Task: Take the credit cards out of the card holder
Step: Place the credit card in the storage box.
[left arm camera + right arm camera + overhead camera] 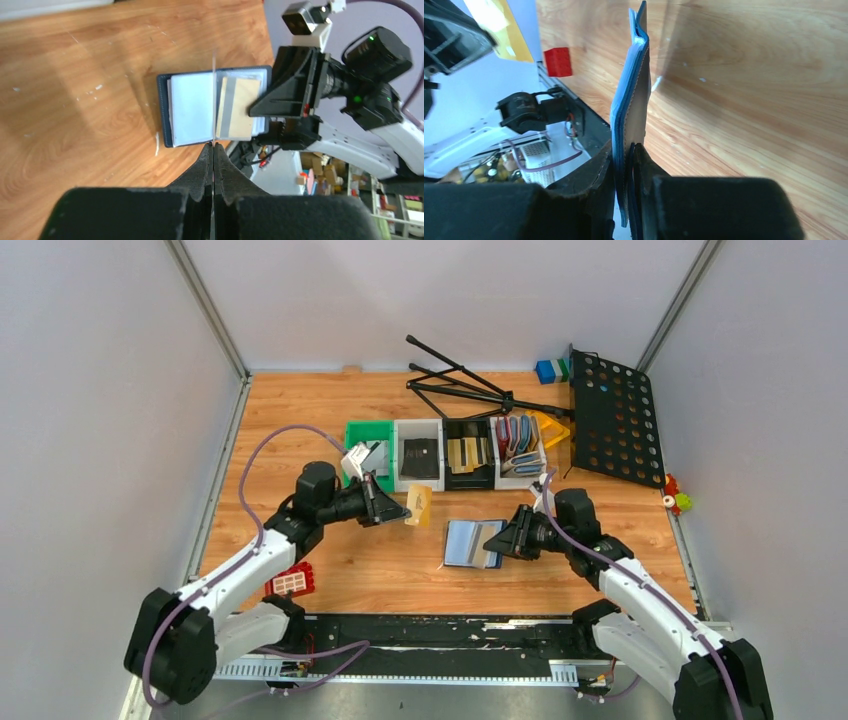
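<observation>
left claw (400, 512) is clamped on a tan-gold card (419, 505), holding it off the table (380, 570) just left of the card holder (465, 543). i'd carry it up to the black bin (468, 482), which looks like it has gold cards in it. grip firm, release low so it doesn't flutter off. right claw (503, 538) is pinched on the holder's right edge, mid-table, so hold that steady. holder is navy outside with pale blue pockets inside, lying spread, and another tan card with a grey stripe (241, 107) sits on the side nearest the right claw.
</observation>
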Controlling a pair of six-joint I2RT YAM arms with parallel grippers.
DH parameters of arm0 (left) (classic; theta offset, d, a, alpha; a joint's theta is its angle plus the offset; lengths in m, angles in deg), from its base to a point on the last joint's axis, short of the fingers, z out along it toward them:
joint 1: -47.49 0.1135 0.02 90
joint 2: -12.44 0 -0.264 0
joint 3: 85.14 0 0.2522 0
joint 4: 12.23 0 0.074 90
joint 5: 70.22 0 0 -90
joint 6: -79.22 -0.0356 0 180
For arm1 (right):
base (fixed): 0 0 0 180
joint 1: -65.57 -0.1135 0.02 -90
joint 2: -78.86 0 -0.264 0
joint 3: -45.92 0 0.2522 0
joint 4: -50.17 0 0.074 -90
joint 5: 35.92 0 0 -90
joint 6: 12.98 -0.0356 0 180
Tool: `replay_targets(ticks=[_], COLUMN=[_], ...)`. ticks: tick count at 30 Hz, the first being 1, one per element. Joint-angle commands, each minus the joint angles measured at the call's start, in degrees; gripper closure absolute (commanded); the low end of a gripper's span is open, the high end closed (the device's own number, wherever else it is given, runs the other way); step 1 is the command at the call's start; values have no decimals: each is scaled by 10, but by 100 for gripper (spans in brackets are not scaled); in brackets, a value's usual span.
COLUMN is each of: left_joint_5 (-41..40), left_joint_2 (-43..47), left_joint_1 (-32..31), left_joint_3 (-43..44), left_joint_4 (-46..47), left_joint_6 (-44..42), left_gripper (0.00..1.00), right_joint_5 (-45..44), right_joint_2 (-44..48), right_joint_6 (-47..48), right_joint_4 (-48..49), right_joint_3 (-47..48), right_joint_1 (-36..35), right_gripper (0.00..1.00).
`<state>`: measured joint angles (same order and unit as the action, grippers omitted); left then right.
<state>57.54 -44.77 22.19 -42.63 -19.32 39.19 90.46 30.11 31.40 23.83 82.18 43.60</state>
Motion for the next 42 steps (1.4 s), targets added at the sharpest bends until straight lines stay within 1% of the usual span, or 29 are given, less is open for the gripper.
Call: replay_targets(ticks=[1,3,7,9,12,19,22,27,32,37,38,39,40,42], left_joint_5=[-89,-111,-170,-208,-233,-254,-276,-294,-286,-291,-291,-294,-299,-313], left_joint_2=[-64,-114,-184,-217,-272,-416,-469,-550,-613,-652,-660,-667,-668,-655], left_joint_1=[-35,-55,-98,-109,-112,-122,-126,-130,-130,-130,-131,-130,-130,-130], left_joint_3=[77,117,205,245,293,427,492,575,636,663,669,680,686,685], left_joint_4=[-11,-10,-26,-44,-43,-63,-97,-138,-161,-184,-191,-203,-214,-227], left_joint_6=[-65,-75,-93,-103,-103,-117,-130,-140,-137,-130,-131,-135,-141,-152], left_gripper=[100,100,100,100,100,100,100,100,100,100,96,86,79,69], right_joint_5=[-44,-47,-62,-70,-86,-117,-125,-122,-112,-112,-112,-112,-111,-106], right_joint_2=[-1,-4,-7,-4,10,32,40,38,24,31,32,32,29,21], right_joint_6=[60,60,64,61,58,57,52,45,49,46,46,46,47,50], right_joint_4=[-51,-45,-40,-35,-28,-26,-19,4,6,6,6,5,5,1], right_joint_3=[25,20,21,20,16,16,15,9,7,-2,-2,-2,0,4], right_joint_1=[2,2,2,2,2,2,2,2,2,2,2,1,2,1], right_gripper=[100,100,100,100,100,100,100,100,100,100,100,100,100,100])
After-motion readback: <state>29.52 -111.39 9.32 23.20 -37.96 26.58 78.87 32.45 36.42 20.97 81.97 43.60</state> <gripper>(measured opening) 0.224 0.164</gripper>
